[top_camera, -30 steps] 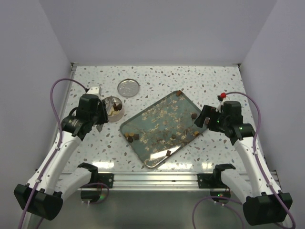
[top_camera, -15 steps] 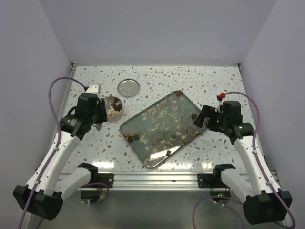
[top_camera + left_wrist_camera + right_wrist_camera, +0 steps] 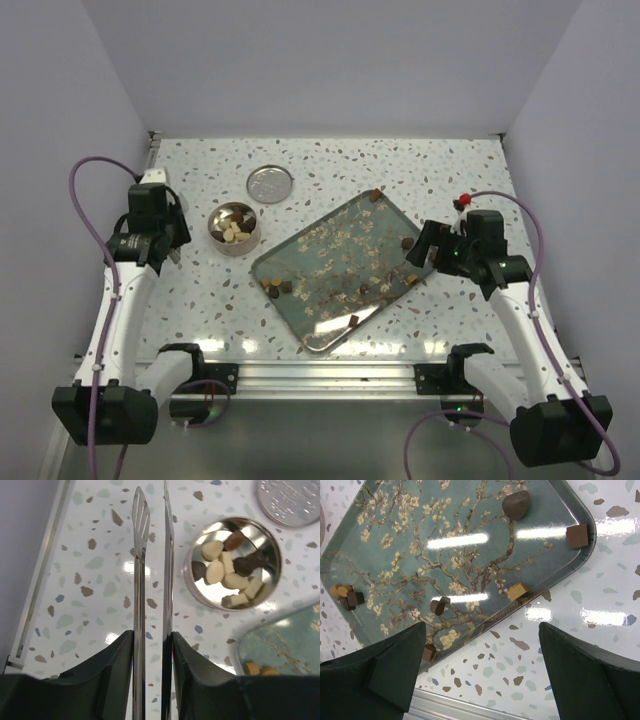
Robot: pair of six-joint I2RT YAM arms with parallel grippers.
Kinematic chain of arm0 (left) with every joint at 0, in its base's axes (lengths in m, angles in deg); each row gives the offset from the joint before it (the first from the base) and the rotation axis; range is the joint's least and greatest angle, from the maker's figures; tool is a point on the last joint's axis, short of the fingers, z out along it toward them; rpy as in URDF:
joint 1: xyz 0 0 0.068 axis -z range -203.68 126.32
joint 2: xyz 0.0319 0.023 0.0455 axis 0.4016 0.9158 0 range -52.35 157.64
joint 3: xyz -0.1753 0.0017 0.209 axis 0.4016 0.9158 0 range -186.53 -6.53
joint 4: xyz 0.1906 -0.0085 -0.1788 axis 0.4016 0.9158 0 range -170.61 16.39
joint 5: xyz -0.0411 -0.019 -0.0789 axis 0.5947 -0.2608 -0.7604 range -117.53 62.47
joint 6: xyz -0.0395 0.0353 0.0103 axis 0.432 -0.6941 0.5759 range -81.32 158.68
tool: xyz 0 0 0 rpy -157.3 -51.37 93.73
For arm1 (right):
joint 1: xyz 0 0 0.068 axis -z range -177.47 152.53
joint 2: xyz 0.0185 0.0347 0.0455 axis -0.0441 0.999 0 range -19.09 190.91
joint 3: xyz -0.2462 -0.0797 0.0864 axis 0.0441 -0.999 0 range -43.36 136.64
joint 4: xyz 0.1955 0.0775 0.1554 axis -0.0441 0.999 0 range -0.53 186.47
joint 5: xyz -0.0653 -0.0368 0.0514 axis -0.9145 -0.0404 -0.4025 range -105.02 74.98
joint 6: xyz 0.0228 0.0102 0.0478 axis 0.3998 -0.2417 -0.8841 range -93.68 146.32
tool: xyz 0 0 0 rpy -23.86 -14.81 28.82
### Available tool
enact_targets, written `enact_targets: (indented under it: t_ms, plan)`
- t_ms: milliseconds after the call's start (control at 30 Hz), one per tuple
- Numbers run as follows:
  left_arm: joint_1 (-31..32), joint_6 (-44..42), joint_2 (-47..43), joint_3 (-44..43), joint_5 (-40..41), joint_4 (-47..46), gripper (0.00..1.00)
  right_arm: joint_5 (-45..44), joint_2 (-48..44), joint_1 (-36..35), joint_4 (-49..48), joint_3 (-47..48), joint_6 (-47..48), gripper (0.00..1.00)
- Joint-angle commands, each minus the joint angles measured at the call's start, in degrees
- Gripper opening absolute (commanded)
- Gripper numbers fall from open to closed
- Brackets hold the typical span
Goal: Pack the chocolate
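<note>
What changed: Your left claw (image 3: 150,225) had pulled back from over the tin (image 3: 186,577) to a spot out on its left side. From above, the tin was now in plain sight.
What it meant: I think a piece had just been dropped in, and you would need to go back for another.
Left claw: It held the tweezers (image 3: 150,555) partly open. Their tips were apart, with nothing between them.
Right claw (image 3: 482,630): It was spread wide and held nothing. It hung far to the right of the tin, over the tray's edge.
Chocolate (image 3: 220,572): A heap of cream and brown pieces sat inside the tin. More pieces lay loose on the tray (image 3: 470,540), just right of the tin.
Lid (image 3: 269,184): Round and silver, it lay flat just behind the tin.
Writing: You had no words to read. The lid showed bumpy marks, too small to tell.
</note>
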Motion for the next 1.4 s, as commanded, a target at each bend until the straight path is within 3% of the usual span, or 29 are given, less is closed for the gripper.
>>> enact_targets:
  t_ms: [0, 233, 933, 1367]
  plan:
    - [-7.2, -3.5, 0.4, -0.3, -2.6, -5.4, 0.4, 1.5, 0.9, -0.2, -2.0, 1.6, 1.1, 0.98]
    - [-8.1, -1.9, -0.3, 7.5, -2.9, -9.7, 0.4, 1.8, 2.4, -0.2, -3.5, 1.5, 0.9, 0.98]
    - [-8.2, -4.9, 15.1, 9.2, -2.8, -15.6, 0.41, 0.6, 6.0, -0.2, -9.6, -1.7, -2.4, 0.98]
    - [-8.3, -4.8, 27.2, 5.0, 0.3, -20.1, 0.56, 0.4, 15.4, -0.2, -13.1, 3.0, -2.2, 0.98]
